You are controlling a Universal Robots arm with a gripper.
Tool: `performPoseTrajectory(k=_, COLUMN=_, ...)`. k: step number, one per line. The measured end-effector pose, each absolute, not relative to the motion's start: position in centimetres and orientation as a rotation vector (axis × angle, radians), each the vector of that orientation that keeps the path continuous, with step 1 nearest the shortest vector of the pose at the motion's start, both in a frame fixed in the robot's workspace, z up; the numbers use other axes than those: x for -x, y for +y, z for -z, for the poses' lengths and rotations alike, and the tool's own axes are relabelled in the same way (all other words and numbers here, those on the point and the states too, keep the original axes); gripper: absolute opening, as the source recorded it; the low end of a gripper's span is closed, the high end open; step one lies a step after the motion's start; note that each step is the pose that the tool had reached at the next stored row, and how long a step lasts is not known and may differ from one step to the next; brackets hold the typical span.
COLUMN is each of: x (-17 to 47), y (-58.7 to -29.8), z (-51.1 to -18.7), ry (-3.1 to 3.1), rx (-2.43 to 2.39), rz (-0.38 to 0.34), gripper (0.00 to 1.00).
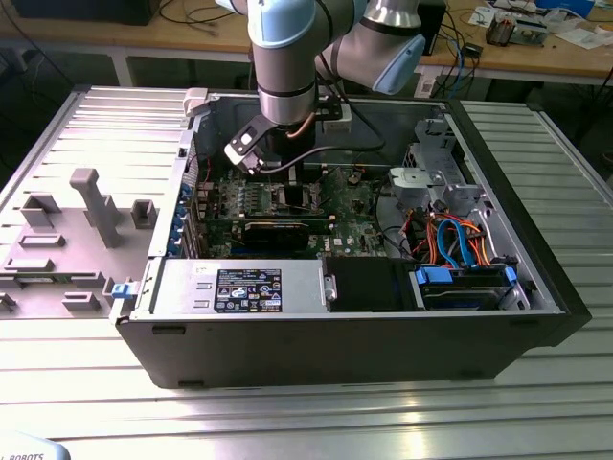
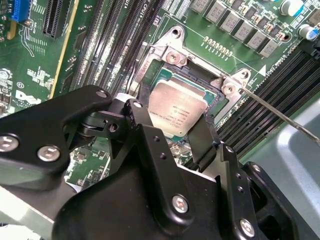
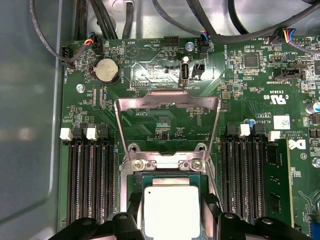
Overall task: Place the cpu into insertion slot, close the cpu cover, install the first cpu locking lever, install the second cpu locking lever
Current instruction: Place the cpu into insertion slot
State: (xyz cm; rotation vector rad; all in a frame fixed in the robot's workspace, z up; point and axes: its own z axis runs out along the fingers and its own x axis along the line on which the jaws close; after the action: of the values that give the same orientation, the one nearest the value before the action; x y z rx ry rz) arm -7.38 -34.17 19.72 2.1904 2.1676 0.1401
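Note:
My gripper [image 1: 287, 177] reaches down into the open computer case over the motherboard. In both wrist views its two black fingers [image 2: 142, 125] flank the cpu [image 2: 177, 112], a small square chip with a dull silver top, and press on its opposite edges. The gripper [image 3: 171, 205] is shut on the cpu [image 3: 171, 210]. The chip is at the insertion slot [image 2: 150, 65], inside its shiny metal rim [image 3: 165, 164]; I cannot tell whether it is fully seated. The cpu cover [image 3: 167, 100] stands flipped open behind the slot. A thin locking lever [image 2: 280, 112] sticks out beside it.
Black memory slots [image 3: 90, 180] run along both sides of the socket. A coin battery [image 3: 106, 70] sits beyond the cover. A black graphics card [image 1: 273, 230], the power supply [image 1: 239, 287] and a drive cage with blue and orange cables [image 1: 460, 249] crowd the case. Grey plastic parts [image 1: 86, 206] lie outside it.

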Motion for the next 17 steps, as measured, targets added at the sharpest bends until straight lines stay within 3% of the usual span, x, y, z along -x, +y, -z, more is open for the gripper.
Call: performPoseTrajectory(k=17, x=7.38, y=-33.96, z=-19.67, ry=2.157, rx=-2.203, rz=-0.143, gripper=0.58)
